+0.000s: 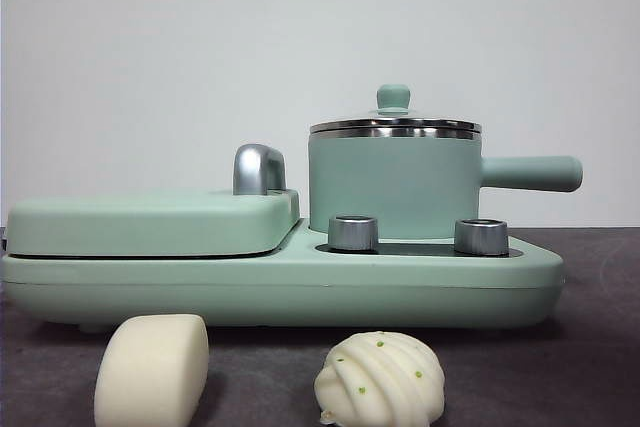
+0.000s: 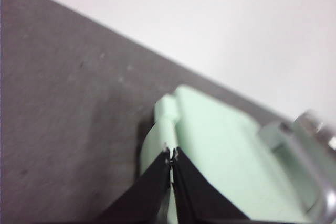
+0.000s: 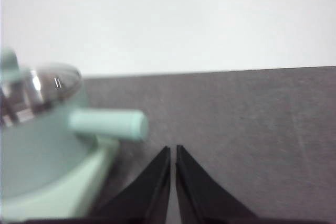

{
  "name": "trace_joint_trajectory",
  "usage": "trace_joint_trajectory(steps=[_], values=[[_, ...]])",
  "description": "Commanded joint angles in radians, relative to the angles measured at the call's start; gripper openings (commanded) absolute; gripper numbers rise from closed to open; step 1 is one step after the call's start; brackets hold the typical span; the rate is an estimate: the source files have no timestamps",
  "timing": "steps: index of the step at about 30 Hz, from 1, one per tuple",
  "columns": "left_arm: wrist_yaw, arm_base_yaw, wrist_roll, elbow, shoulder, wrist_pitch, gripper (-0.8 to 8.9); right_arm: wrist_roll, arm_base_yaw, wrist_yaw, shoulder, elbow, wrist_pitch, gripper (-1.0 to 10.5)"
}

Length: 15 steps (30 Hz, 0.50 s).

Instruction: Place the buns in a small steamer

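Here the smooth rectangular white bun and the ridged, green-specked round bun lie on the dark tabletop before the lidded mint green cylindrical steamer pot. Left pincer and right pincer are both closed, empty.

- Front view: low, level with the tabletop, close to the cooker base, facing the wall.
- Left wrist view: beside the base's griddle end, looking across the table toward the wall.
- Right wrist view: beside the small steamer, handle side.
- All three views share the base.
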Motion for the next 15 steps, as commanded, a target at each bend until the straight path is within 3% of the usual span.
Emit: trace_joint_trajectory(steps=[1, 8, 15], values=[[-0.002, -0.001, -0.071, -0.019, 0.000, 0.063, 0.07, 0.219, 0.002, -0.005, 0.000, -0.003, 0.047, 0.2], [-0.002, -0.001, -0.083, -0.006, 0.000, 0.289, 0.08, 0.249, 0.002, -0.026, 0.000, 0.053, 0.126, 0.1], [-0.002, -0.001, -0.082, 0.134, 0.023, 0.189, 0.10, 0.248, 0.002, -0.026, 0.045, 0.249, 0.056, 0.1]])
